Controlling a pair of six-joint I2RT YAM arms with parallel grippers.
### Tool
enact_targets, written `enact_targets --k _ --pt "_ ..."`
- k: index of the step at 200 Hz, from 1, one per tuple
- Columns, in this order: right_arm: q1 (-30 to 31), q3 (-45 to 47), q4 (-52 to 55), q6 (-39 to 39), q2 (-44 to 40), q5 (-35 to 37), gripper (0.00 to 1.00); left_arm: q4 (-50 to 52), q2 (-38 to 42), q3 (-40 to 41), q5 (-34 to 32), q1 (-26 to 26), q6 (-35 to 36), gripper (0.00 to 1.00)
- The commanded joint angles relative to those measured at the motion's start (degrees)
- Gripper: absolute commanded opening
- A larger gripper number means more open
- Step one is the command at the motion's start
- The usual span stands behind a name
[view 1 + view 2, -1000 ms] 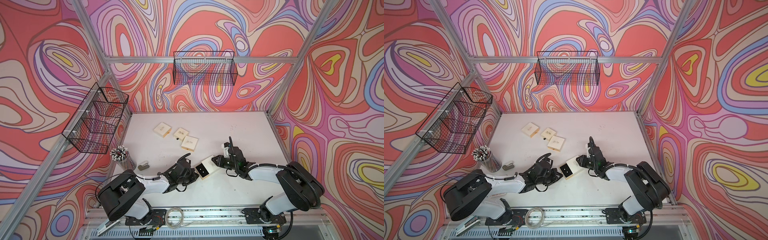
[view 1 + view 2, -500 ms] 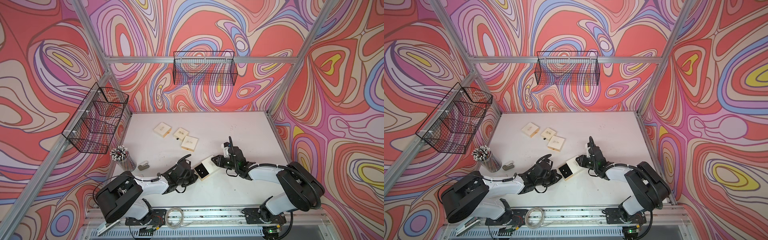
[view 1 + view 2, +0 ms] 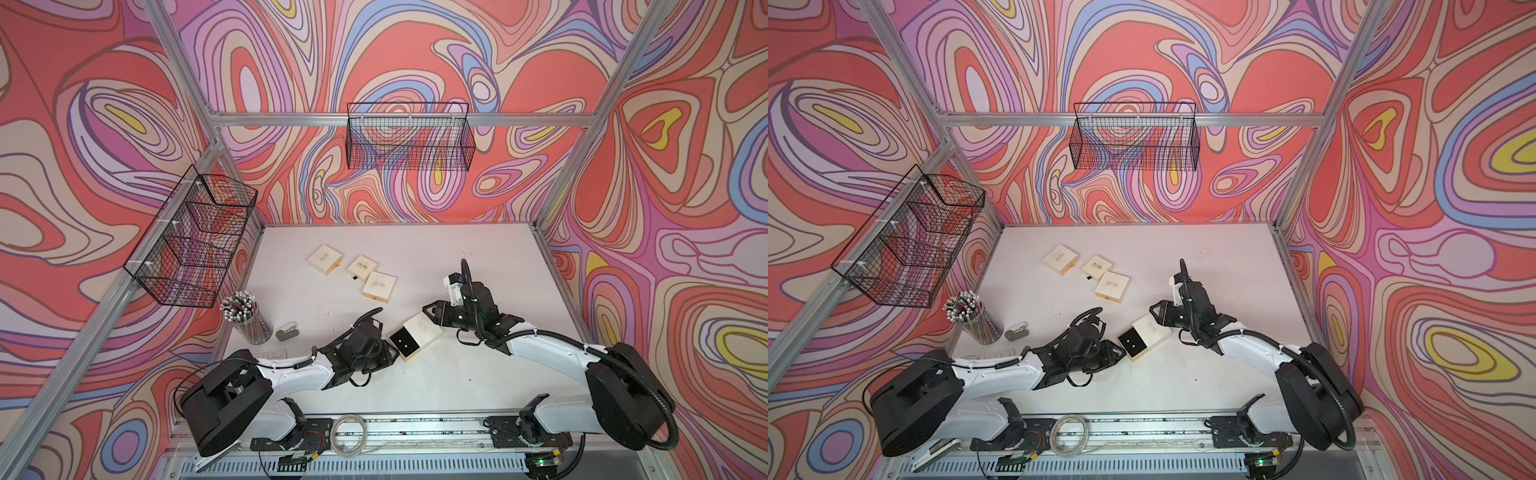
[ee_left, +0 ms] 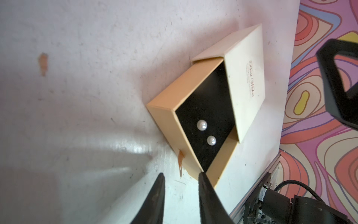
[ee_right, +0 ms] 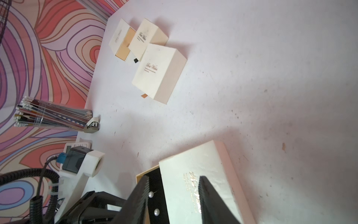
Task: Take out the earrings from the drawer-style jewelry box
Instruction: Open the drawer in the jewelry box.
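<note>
**Swirly walls, a white bench, and a drawer that is open**

Bright swirly walls stand around a white bench (image 3: pixel 457 257). A cream jewelry box (image 3: pixel 424 328) lies on it, between the left jaws and the right jaws. Its tan drawer (image 4: pixel 182 85) sticks partway out toward the left jaws. Inside, on black padding, sit the earrings (image 4: pixel 202 125): two little white round pearls, side by side.

The left jaws are apart and hold nothing. Their tips are right at the drawer's near corner. A small orange pull tab (image 4: pixel 181 161) hangs from the drawer, just ahead of the gap between the tips.

The right jaws are apart too. In the right wrist view, one tip is over the black padding beside the earrings. The other tip is over the box's cream top. I cannot tell if they touch the box.

Well past both jaws lie three more cream boxes (image 3: pixel 362 266). Off to the outer side of the left jaws stands a cup of pencils (image 3: pixel 248 320).
</note>
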State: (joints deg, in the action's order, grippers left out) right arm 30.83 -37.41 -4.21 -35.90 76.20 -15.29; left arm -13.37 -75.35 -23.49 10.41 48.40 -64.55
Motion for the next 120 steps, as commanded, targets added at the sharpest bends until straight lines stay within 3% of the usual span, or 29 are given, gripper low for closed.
enact_targets --k 1,26,49,95,120 --pt "0.02 -1.52 5.54 2.55 -2.94 2.49 0.57 4.08 3.31 -0.57 -1.87 0.12 1.25 0.42" --pt "0.35 -2.77 8.65 4.19 -5.47 3.60 0.67 6.94 6.91 -0.38 -2.53 0.13 2.45 0.50" --pt "1.91 -4.74 12.76 5.20 -6.60 5.51 0.69 10.94 11.68 -0.31 -4.45 0.16 4.84 0.60" --pt "12.06 -8.12 17.25 4.59 -3.14 12.95 0.52 18.82 22.81 -0.54 -7.20 -0.48 14.32 0.89" --pt "18.79 -10.50 19.18 3.32 1.33 18.24 0.48 21.52 28.95 0.17 -6.06 -1.06 19.03 1.00"
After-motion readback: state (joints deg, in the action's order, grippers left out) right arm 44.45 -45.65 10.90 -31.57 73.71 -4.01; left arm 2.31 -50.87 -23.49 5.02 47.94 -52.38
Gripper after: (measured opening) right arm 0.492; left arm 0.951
